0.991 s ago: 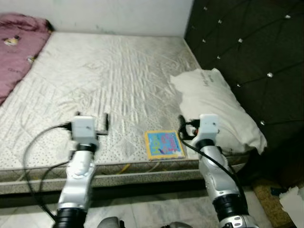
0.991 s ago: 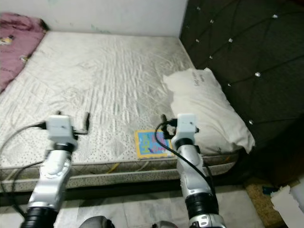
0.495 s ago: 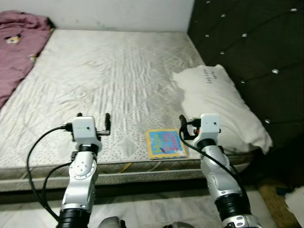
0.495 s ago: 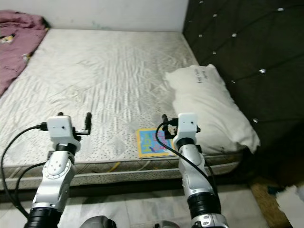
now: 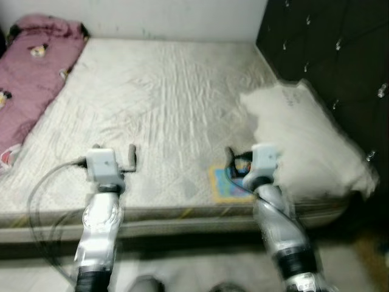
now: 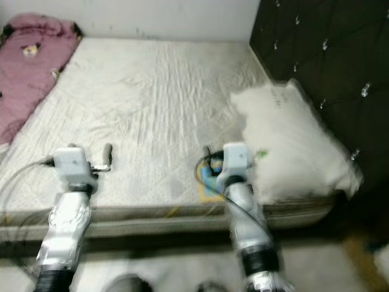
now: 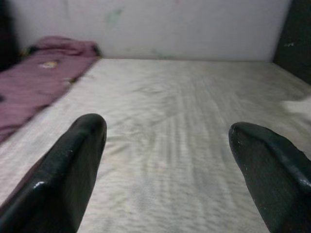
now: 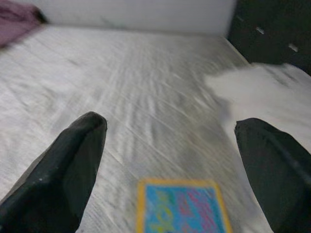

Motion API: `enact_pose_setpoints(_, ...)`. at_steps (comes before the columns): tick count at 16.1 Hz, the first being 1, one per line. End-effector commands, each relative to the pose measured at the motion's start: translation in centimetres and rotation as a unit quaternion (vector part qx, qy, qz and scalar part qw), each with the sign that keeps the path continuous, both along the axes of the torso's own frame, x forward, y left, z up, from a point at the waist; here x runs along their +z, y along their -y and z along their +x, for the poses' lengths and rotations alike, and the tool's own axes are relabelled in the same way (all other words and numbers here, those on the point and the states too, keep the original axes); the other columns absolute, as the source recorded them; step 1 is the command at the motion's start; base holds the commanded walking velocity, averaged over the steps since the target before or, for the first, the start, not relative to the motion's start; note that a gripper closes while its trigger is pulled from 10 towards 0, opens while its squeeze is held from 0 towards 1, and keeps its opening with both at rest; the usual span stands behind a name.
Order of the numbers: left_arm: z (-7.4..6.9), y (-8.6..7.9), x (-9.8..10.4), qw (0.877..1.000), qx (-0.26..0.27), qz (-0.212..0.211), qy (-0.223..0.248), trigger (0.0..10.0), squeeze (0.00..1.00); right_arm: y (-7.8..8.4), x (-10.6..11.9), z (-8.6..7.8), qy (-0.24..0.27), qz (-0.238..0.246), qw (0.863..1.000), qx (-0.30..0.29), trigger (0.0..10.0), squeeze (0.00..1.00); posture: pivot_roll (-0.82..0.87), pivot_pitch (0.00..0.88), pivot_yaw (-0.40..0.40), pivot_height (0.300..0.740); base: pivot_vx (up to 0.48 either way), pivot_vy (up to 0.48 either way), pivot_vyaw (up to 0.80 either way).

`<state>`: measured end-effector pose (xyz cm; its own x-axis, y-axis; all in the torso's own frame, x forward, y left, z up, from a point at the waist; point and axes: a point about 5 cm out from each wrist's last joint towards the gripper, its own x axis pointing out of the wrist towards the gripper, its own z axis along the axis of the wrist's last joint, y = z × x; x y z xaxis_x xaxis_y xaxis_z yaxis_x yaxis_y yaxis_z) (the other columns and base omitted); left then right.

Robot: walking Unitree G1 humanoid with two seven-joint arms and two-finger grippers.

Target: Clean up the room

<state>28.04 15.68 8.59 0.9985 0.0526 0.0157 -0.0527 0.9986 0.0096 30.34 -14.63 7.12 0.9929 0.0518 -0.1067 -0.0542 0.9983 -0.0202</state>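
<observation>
A flat, colourful book [image 8: 182, 206] with a yellow border is seen lying on the bed [image 5: 176, 103] near its front edge, just beside the white pillow [image 5: 310, 143]. In the right wrist view it is placed ahead of and between the two spread fingers of the right gripper [image 8: 170, 160], whose jaws are wide open and hold nothing; the book is not touched by them. In the left eye view part of the book is hidden behind the right gripper, and the rest is seen only blurred, whereas its blue and pink face is shown by the right wrist view. Its long axis cannot be told reliably, since its near part is cut off and the pictures are blurred. The left gripper [image 7: 167, 145] is held over the bare mattress well to the left, its jaws likewise wide open and empty. A pink blanket [image 5: 30, 79] is bunched at the bed's far left corner, and the dark tufted headboard [image 5: 328, 42] stands along the right.
</observation>
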Motion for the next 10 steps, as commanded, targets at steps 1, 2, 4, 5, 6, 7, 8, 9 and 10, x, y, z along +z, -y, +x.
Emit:
enact_pose_setpoints(1,-0.02,-0.64,-0.01,1.0,0.005,0.007,-0.003,10.0,0.0,-0.31,0.54,0.31,0.009,0.007,1.0,0.003,10.0,0.0,0.04,0.0,-0.053,0.74,0.0,0.48,0.0)
enact_pose_setpoints(2,-0.02,-0.63,-0.03,1.0,0.005,0.006,-0.004,10.0,0.0,-0.3,0.52,0.31,0.009,0.006,1.0,0.004,10.0,0.0,0.04,0.0,-0.053,0.74,0.0,0.48,0.0)
enact_pose_setpoints(4,0.0,-0.74,-0.07,1.0,0.006,0.002,-0.006,10.0,0.0,-0.33,0.54,0.36,0.009,0.005,1.0,0.005,10.0,0.0,0.04,0.0,-0.055,0.74,0.0,0.48,0.0)
enact_pose_setpoints(5,-0.02,-0.91,-0.13,1.0,0.01,-0.002,-0.008,10.0,0.0,-0.33,0.54,0.36,0.009,0.005,1.0,0.005,10.0,0.0,0.04,0.0,-0.055,0.74,0.0,0.48,0.0)
enact_pose_setpoints(6,-0.01,-0.97,-0.21,1.0,0.014,-0.006,-0.01,10.0,0.0,-0.28,0.51,0.37,0.009,0.005,1.0,0.005,10.0,0.0,0.04,0.0,-0.056,0.74,0.0,0.48,0.0)
enact_pose_setpoints(7,0.03,-0.94,-0.19,1.0,0.013,-0.006,-0.01,10.0,0.0,-0.26,0.52,0.41,0.008,0.004,1.0,0.005,10.0,0.0,0.04,0.0,-0.057,0.74,0.0,0.48,0.0)
enact_pose_setpoints(8,0.11,-0.9,-0.14,1.0,0.013,-0.006,-0.009,10.0,0.0,-0.28,0.54,0.48,0.008,0.003,1.0,0.007,10.0,0.0,0.04,0.0,-0.059,0.74,0.0,0.48,0.0)
enact_pose_setpoints(9,0.13,-0.9,-0.13,1.0,0.013,-0.007,-0.009,10.0,0.0,-0.29,0.55,0.5,0.008,0.002,1.0,0.007,10.0,0.0,0.03,0.0,-0.06,0.74,0.0,0.48,0.0)
enact_pose_setpoints(10,0.14,-0.91,-0.14,1.0,0.013,-0.008,-0.01,10.0,0.0,-0.31,0.58,0.55,0.008,0.002,1.0,0.007,10.0,0.0,0.03,0.0,-0.06,0.74,0.0,0.48,0.0)
